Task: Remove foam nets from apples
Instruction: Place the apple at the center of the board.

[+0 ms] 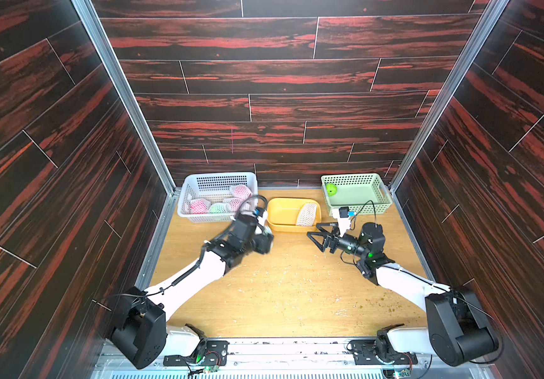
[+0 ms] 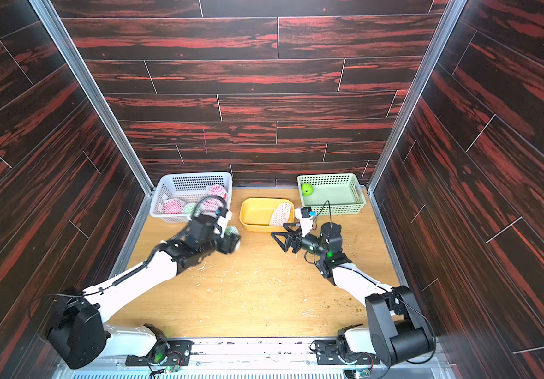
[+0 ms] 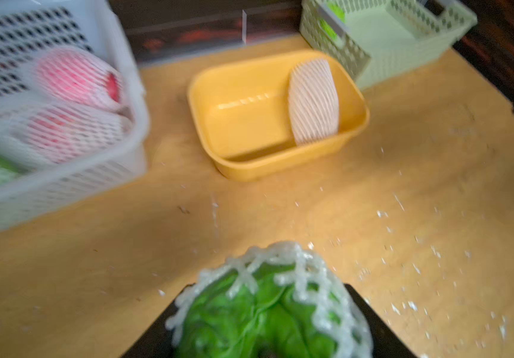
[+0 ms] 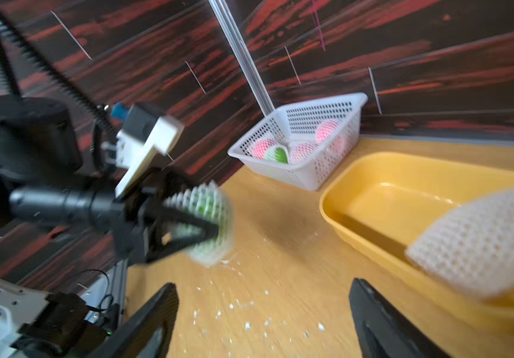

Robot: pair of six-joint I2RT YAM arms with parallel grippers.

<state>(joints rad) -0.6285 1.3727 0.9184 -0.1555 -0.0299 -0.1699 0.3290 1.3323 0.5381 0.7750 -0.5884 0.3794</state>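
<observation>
Foam nets first. One white diamond-mesh foam net (image 3: 308,279) is stretched over a glossy bright green apple (image 3: 249,316). The left gripper (image 4: 212,223) has its black fingers (image 4: 187,221) clamped on that bundle, over bare wood just left of centre in both top views. Up there it's all motion-blur smear and you barely catch the apple. The wrist views show it better, though one crops its lower half.

The right gripper (image 1: 312,229) sits right of centre, jaws spread wide with nothing in them, just in front of the rounded yellow plastic tub (image 1: 283,210). An empty net (image 1: 306,215), flattened, leans on the tub's right end.

Left of the tub is the white perforated plastic basket (image 1: 218,183), with the left arm (image 1: 198,279) covering its near right corner. I count four netted apples (image 1: 198,206) inside, three pinkish and one pale green.

On the right, the pale green perforated basket (image 1: 359,200) has one bare green apple (image 1: 331,189) in its far left corner.

The light wood tabletop (image 1: 280,295) is speckled with white crumbs.
</observation>
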